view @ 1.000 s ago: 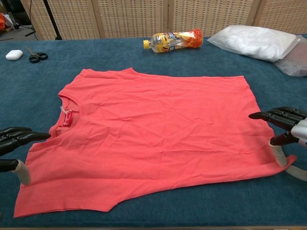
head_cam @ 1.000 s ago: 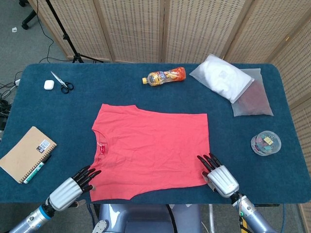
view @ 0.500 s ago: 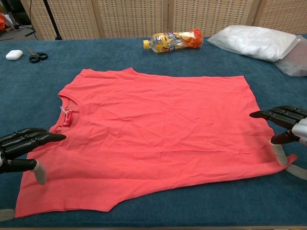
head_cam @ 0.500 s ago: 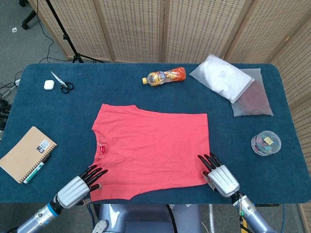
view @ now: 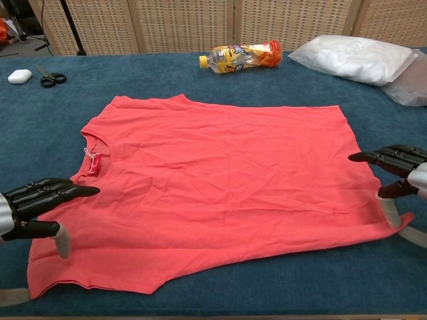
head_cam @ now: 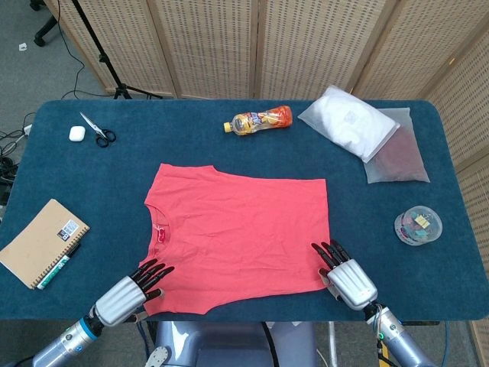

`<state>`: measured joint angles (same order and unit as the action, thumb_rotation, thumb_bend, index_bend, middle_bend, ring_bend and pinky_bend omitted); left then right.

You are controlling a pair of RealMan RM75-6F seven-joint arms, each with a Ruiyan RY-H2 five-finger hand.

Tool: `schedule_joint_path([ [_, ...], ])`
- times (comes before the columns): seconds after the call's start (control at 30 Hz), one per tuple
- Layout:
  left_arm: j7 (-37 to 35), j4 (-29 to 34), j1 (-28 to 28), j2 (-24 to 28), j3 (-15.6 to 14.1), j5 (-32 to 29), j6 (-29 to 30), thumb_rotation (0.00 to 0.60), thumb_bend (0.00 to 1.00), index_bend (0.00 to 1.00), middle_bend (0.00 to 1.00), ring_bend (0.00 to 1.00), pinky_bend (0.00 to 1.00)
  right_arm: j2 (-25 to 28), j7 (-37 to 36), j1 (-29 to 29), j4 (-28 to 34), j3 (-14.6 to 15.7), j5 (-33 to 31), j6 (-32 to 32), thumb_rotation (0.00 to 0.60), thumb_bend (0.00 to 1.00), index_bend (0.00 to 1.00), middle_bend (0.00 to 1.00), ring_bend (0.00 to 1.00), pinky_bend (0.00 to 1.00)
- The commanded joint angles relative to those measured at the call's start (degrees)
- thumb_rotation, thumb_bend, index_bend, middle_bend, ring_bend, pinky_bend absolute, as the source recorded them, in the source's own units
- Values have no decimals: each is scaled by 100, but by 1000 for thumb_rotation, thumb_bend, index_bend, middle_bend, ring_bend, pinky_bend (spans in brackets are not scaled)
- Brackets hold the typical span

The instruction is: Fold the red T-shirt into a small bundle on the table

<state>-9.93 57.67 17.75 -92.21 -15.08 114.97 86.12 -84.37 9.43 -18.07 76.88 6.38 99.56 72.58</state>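
Observation:
The red T-shirt [head_cam: 237,233] [view: 220,173] lies flat on the blue table [head_cam: 92,183], with its collar to the left. My left hand [head_cam: 130,294] [view: 33,207] is at the shirt's near left corner. Its dark fingers reach over the sleeve edge and its thumb rests on the fabric below them. At the near right hem corner is my right hand [head_cam: 345,277] [view: 400,177], fingers stretched above the cloth and thumb touching the hem. My right hand holds the fabric.
An orange drink bottle [head_cam: 259,119] lies behind the shirt. Scissors [head_cam: 97,130] and a white case [head_cam: 76,133] sit far left. A notebook [head_cam: 42,242] is near left. A white bag [head_cam: 350,121] and a round container [head_cam: 418,225] stand to the right.
My left hand has moved right, onto the shirt's near left corner, and that corner has shifted slightly inward. My right hand has barely moved.

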Motion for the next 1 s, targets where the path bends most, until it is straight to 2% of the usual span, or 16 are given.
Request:
schedule_joint_path([
  [0.03, 10, 16, 19, 14, -4, -33, -29, 600, 274, 478, 0, 0, 0, 1, 1, -2, 0, 1, -4, -5, 600, 517, 600, 41, 0, 0],
  [0.4, 44, 174, 111, 79, 3, -143, -123, 600, 351, 488, 0, 0, 0, 3, 6, -4, 5, 4, -14, -2, 600, 517, 600, 45, 0, 0],
  [0.6, 55, 267, 144, 121, 4, -198, -174, 600, 359, 504, 0, 0, 0, 9, -2, -8, 12, -1, -29, -10, 600, 517, 600, 45, 0, 0],
  [0.67, 63, 288, 150, 117, -9, -204, -199, 600, 360, 534, 0, 0, 0, 8, 0, -9, 8, 0, -31, -14, 600, 517, 600, 45, 0, 0],
  [0.83, 49, 300, 144, 76, -35, -222, -221, 600, 383, 684, 0, 0, 0, 7, -7, -9, 5, -3, -31, -3, 600, 517, 600, 46, 0, 0],
  [1.0, 40, 263, 118, 43, -15, -267, -170, 600, 449, 708, 0, 0, 0, 8, -12, -10, 0, -7, -36, 3, 600, 517, 605, 49, 0, 0],
])
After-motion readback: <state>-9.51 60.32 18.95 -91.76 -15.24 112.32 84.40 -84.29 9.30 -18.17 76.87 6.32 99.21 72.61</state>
